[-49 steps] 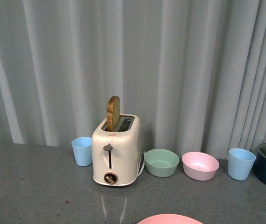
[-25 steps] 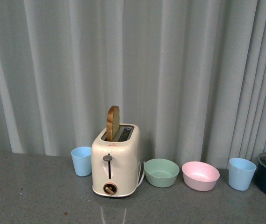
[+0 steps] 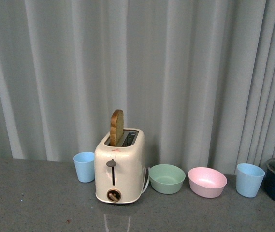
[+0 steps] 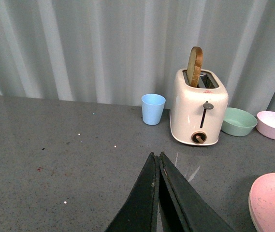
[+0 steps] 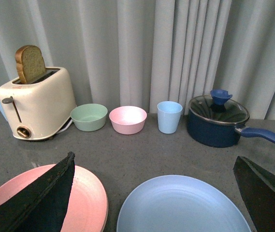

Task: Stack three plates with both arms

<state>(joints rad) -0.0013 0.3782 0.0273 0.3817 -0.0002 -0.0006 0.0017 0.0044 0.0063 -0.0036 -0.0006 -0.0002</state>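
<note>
The right claw [image 5: 153, 157] is spread wide toward the blue plate [image 5: 183, 208], the left claw [image 4: 157, 155] pinched together, empty; the thin rim could be missed and the pink plate [image 5: 86, 193] nudged.

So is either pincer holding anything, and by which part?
Nothing is held. The left pincer is shut, empty; the right pincer is open over the pink plate and light blue plate.

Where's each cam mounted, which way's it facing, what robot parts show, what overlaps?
Front: on the body between arms, facing curtain and toaster; no arm shows.
Left wrist: on left arm, looking past the shut left gripper toward the toaster, pink plate.
Right wrist: on right arm, looking through the open right gripper at pink plate, blue plate.
Shared: toaster in all three.
</note>
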